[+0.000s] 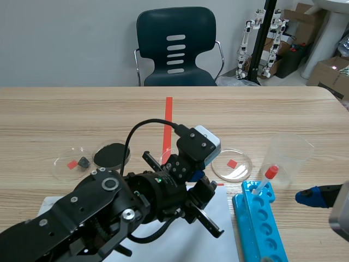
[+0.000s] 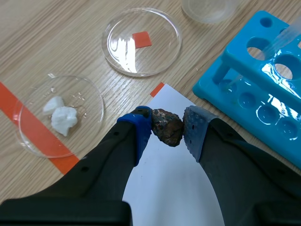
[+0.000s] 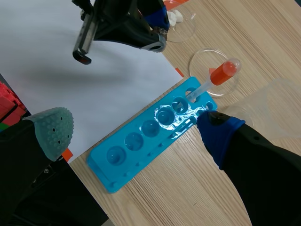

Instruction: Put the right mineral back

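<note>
- Left wrist view: the left gripper (image 2: 167, 123) is clamped on the dark brown mineral (image 2: 167, 128), one pad pressing each side, and holds it over a corner of the white sheet (image 2: 174, 188).
- Just ahead lies the empty dish (image 2: 117, 47) with a red mark. It is probably the mineral's home, since the dish of white pieces (image 2: 89, 94) beside it is taken.
- The right gripper (image 3: 136, 129) hangs wide open and empty above the blue rack (image 3: 155, 141) toward the worktop's right edge, seemingly parked out of the way.
</note>
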`<state>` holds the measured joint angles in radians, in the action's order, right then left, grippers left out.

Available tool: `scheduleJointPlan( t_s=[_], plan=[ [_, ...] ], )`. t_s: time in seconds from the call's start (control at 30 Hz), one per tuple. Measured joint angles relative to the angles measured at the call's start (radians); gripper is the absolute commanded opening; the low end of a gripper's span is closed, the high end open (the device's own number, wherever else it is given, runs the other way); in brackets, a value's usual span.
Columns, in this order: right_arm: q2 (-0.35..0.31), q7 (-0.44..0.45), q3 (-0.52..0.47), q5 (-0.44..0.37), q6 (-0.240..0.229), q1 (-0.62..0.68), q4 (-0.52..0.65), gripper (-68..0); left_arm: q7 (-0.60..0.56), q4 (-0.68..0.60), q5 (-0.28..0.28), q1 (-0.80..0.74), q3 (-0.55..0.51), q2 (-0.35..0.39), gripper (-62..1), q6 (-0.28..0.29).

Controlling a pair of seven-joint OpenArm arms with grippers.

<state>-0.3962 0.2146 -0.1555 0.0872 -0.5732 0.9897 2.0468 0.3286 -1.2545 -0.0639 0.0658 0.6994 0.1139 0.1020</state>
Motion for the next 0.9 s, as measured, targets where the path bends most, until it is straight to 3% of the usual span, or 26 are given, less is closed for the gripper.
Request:
scheduleJointPlan(
  t_s=[0.43, 0.9],
  plan=[
    [0.000, 0.000, 0.000, 0.000, 0.000, 0.000, 0.000, -12.8, -0.008, 0.252, 0.000, 0.133, 0.015, -0.090, -45.3, 0.000],
    [0.000, 0.000, 0.000, 0.000, 0.000, 0.000, 0.000, -12.8, -0.042, 0.350, 0.004, 0.161, 0.015, -0.125, -45.3, 0.000]
  ],
)
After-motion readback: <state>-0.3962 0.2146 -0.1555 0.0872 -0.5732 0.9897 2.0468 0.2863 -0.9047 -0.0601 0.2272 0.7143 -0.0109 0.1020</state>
